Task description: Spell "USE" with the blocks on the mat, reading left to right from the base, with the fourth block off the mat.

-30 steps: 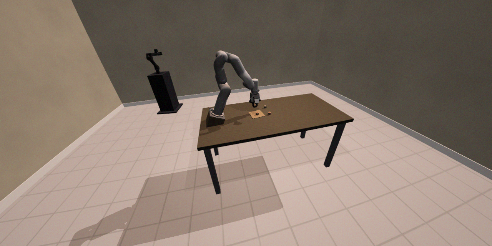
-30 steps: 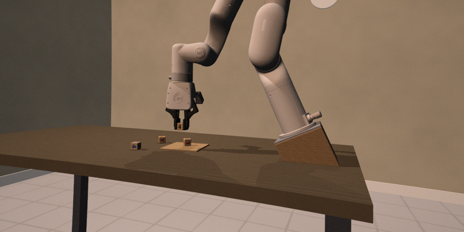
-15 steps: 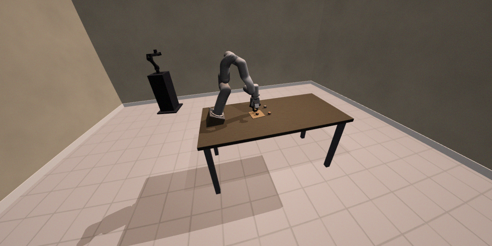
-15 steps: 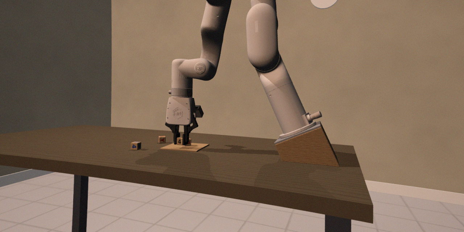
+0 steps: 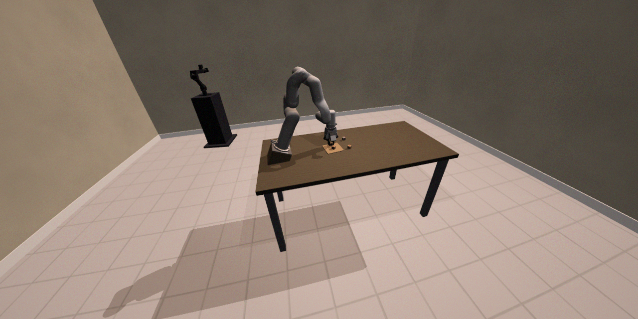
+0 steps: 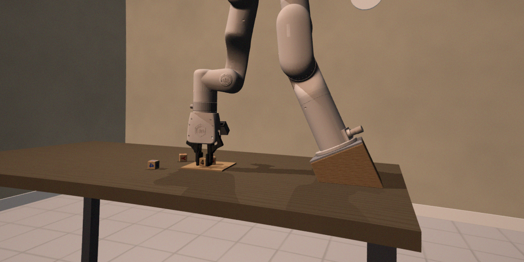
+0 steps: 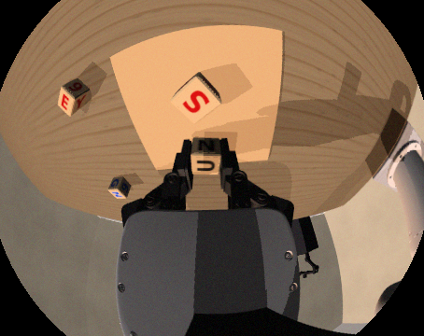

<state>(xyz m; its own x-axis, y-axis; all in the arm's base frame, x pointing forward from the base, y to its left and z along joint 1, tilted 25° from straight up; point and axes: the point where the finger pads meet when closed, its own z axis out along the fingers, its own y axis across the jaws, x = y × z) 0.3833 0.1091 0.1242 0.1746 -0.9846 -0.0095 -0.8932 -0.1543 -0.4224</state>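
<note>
My gripper [image 7: 205, 149] [image 6: 204, 160] [image 5: 330, 142] is shut on the U block [image 7: 206, 164] [image 6: 202, 162]. It holds the block low over the edge of the tan mat [image 7: 150, 69] [image 6: 224, 166] [image 5: 335, 149]. I cannot tell whether the block touches the mat. The S block [image 7: 196, 101] lies flat on the mat, close beyond the held block, turned at an angle. The E block [image 7: 72, 97] [image 6: 182, 156] lies on the table off the mat. A block with blue marks [image 7: 119, 189] [image 6: 153, 164] also lies off the mat.
The arm's wedge-shaped wooden base [image 6: 346, 170] [image 5: 278, 154] stands on the dark table [image 6: 109, 172] [image 5: 392, 147] beside the mat. A black pedestal [image 5: 212, 118] stands on the floor far from the table.
</note>
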